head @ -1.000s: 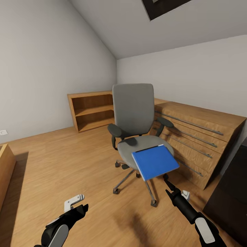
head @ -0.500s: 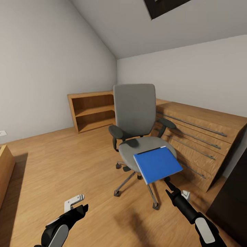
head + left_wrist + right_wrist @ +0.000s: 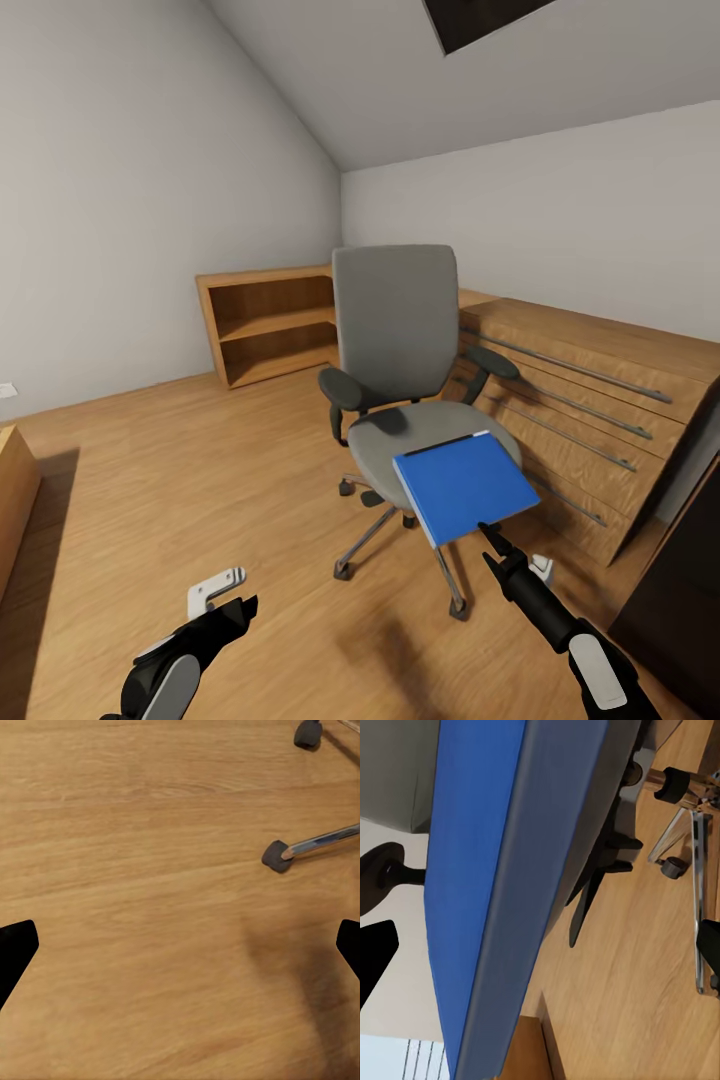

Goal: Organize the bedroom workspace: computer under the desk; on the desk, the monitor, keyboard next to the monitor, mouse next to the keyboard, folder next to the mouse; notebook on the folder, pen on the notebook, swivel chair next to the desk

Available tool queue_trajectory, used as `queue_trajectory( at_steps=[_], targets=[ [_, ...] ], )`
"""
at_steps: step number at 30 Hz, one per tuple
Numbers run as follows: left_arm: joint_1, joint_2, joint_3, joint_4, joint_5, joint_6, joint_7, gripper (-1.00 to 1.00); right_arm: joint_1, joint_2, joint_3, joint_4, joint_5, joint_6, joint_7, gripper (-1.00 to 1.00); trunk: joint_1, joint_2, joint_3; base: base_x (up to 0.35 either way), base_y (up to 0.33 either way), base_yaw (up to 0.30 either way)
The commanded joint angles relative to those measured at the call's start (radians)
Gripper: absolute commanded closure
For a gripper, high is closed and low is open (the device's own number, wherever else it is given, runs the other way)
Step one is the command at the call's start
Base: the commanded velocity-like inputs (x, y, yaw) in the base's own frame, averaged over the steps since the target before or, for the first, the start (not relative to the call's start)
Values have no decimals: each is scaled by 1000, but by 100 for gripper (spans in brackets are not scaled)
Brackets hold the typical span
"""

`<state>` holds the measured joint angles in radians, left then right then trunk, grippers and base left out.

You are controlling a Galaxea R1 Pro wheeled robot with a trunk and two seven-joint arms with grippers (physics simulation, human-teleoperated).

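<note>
At the right gripper (image 3: 484, 530): open just short of the folder's near edge.
Folder (image 3: 465, 484): blue, tilted, overhanging the chair seat's front.
Left gripper (image 3: 228, 595): spread wide, low over bare floor (image 3: 150, 907).
Chair (image 3: 395, 330): beside a wooden dresser (image 3: 590, 400).

Grey sloped walls, wood floor (image 3: 200, 480), open bookshelf (image 3: 265, 320), wooden dresser (image 3: 590, 400)
</note>
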<state>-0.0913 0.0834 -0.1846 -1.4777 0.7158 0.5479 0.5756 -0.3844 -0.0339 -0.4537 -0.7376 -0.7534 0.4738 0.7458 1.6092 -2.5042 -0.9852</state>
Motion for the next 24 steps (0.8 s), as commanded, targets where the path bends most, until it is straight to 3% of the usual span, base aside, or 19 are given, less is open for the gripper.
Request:
queue_trajectory(
  at_steps=[1,24],
  targets=[
    [-1,1,-2,-1,10,0,10,-100,-1,0,-2,0,-6,8,1,-100,0,0,-1,6,2,0],
    [-1,1,-2,2,11,1,10,-100,-1,0,-2,0,-6,-1,1,-100,0,0,-1,68,9,0]
  ],
)
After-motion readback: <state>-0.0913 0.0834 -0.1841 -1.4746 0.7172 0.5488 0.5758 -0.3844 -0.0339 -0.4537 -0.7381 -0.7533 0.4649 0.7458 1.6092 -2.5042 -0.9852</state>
